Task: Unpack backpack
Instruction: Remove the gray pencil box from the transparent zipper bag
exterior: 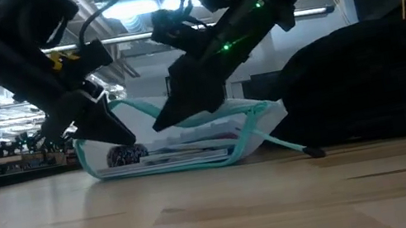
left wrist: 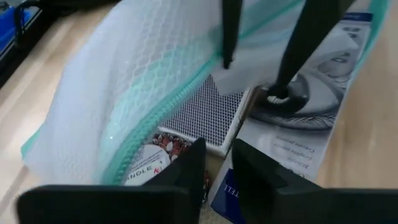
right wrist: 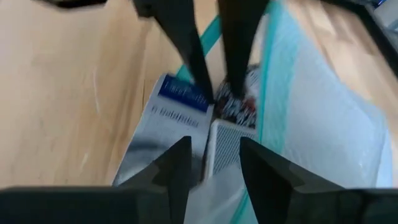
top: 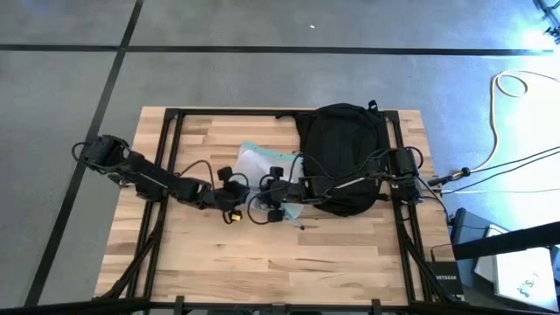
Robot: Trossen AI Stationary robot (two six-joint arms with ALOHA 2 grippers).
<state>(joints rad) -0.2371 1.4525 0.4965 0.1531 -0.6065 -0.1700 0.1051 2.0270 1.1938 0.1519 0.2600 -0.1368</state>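
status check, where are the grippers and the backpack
Left gripper and right gripper both at the teal-edged pouch, fingers slightly apart. Backpack untouched behind right arm. Nothing in the way.

we see the pouch at nine o'clock of the backpack, the booklet and card box inside the pouch.

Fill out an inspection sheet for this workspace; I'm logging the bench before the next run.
Surface: wooden table, bare toward the front.
Job's things: black backpack lying at the table's back right; clear teal-edged pouch beside it, holding a booklet and cards.
Clutter: nothing seen.
Grippers: left gripper and right gripper both at the pouch mouth, jaws slightly apart, holding nothing visible.
Cables: pale cable on the floor at right; dark leads along both arms.
Surroundings: grey floor; a boxed device at lower right.
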